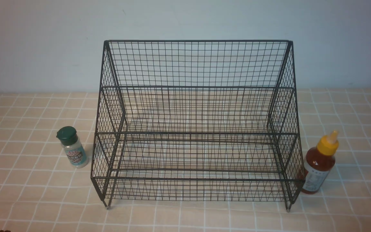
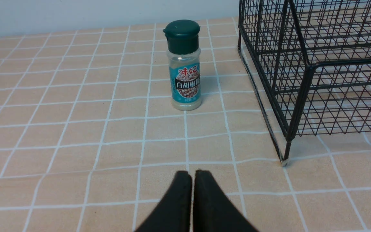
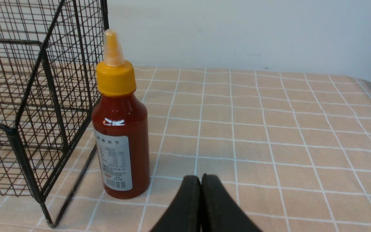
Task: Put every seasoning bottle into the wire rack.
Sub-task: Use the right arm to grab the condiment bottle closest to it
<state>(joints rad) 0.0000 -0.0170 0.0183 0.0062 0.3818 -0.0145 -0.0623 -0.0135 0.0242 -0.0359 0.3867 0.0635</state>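
A: Front camera has the whole wire rack square in the middle of the checked tablecloth, every tier bare. Neither arm shows there.

B: The wrist views fill that gap. Left gripper: only the two black fingertips poke in, the rest cut off by the frame edge. They're pressed together with nothing between them. Right gripper, same story: tips closed tight and empty.

A: Where are the bottles?

B: The shaker stands upright on the cloth off the rack's left side, near its front corner. From the front its label is a teal blur. The left wrist view shows the shaker sharply, with clear cloth between it and the mesh.

A: And on the right?

B: The red sauce bottle is upright just beside the rack's right front corner, its lower edge seen through the side mesh. The right wrist view brings the red sauce bottle close, but whether it touches the wire I can't tell. The label's fine print is too small to read, and both wrist views crop the rack.
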